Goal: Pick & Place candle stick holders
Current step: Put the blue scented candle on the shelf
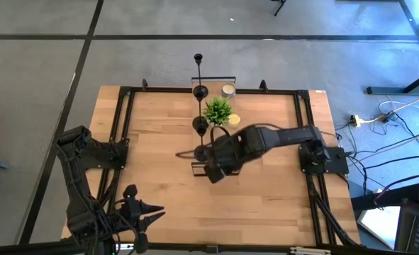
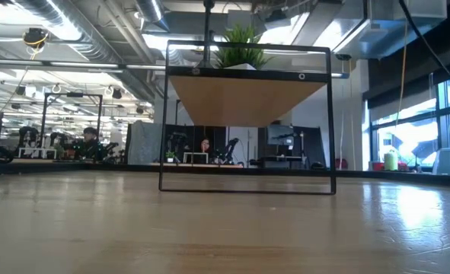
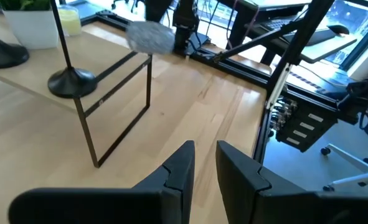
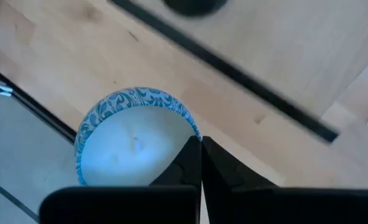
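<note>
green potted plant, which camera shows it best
The high view: the green potted plant shows whole from above, between the candle stick holders and the candles. The low view shows its leaves side-on atop the raised wooden shelf. The left wrist view catches only its white pot and a bit of its leaves. The right wrist view misses it.

- Three black candle stick holders stand upright in a row just beside the right gripper (image 1: 215, 173).
- Nearest holder (image 1: 201, 152): round flat base, almost touching the pincer.
- Middle holder (image 1: 200, 125): slightly farther.
- Far holder (image 1: 199, 91): farthest, tall thin rod with small top cup.
</note>
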